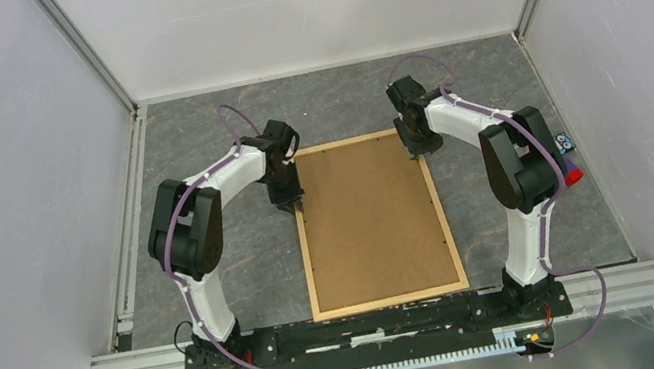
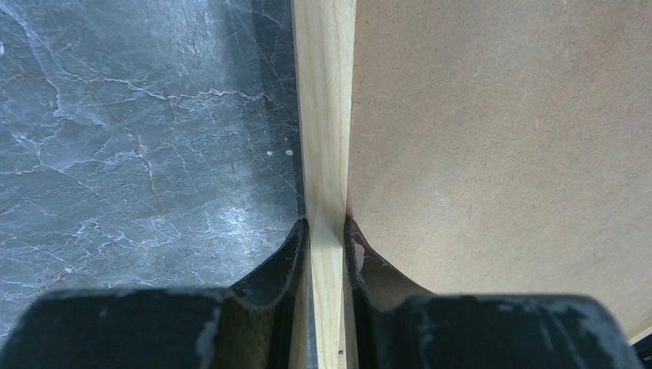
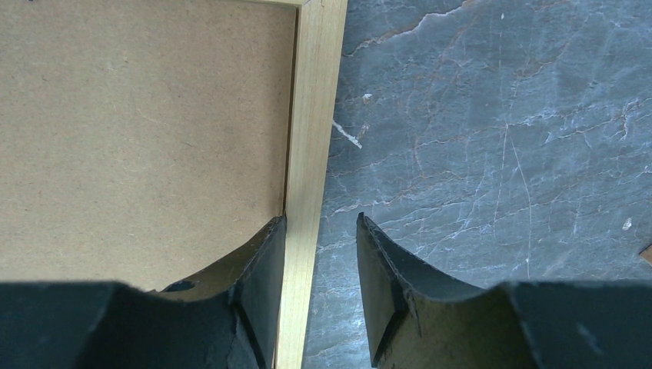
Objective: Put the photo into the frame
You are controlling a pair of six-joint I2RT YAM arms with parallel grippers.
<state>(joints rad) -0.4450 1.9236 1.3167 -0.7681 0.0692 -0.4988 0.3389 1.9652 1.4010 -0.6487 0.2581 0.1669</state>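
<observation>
One frame lies flat on the tabletop, one brown board inside it. Left tool clamps its left rail; right tool straddles the right rail, jaws apart.

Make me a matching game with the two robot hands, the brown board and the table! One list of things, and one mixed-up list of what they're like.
Things:
1. left gripper
2. right gripper
3. brown board
4. table

What they're like:
A. grey and marbled
B. jaws open, one on each side of a rail of the frame
C. lying inside the frame
D. shut on a rail of the frame

Pairs: 1-D, 2-B, 3-C, 4-A
</observation>
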